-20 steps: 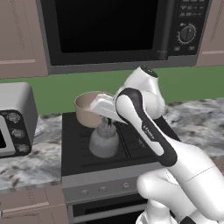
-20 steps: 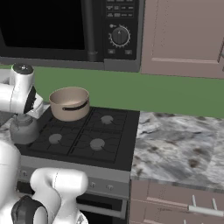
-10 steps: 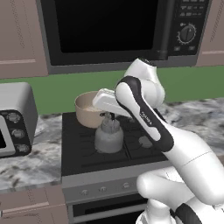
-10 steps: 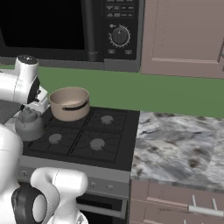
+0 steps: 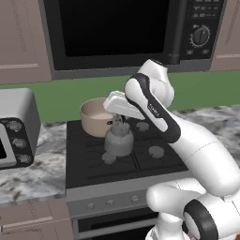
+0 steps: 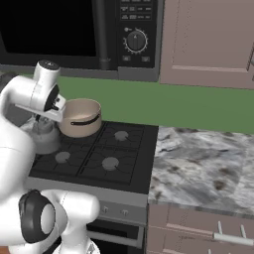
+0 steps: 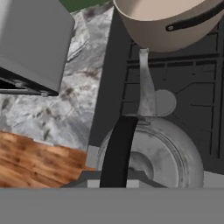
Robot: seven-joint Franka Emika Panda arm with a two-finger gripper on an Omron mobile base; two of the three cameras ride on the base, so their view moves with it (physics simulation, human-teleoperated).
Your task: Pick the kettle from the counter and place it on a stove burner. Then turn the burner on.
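Observation:
The small grey kettle (image 5: pixel 117 141) hangs just above the left side of the black stove, close to the front-left stove burner (image 5: pixel 108 158). My gripper (image 5: pixel 117 123) points down, shut on the kettle's dark arched handle (image 7: pixel 117 153). In the hand view the kettle (image 7: pixel 162 159) lies right below the hand, its spout (image 7: pixel 146 89) pointing toward the tan saucepan. In the right base view the kettle (image 6: pixel 44 140) sits partly behind my arm. The marbled counter (image 7: pixel 57 105) lies to the stove's left.
A tan saucepan (image 5: pixel 96 117) with a dark handle stands on the back-left burner, just behind the kettle. A grey toaster oven (image 5: pixel 14 126) sits on the left counter. Two right burners (image 6: pixel 110 162) (image 6: pixel 121 135) are bare. A microwave (image 5: pixel 126 33) hangs above the stove.
The kettle, held in my gripper, has shifted a little to the right and further over the stove, nearer the saucepan. The arm has swung with it.

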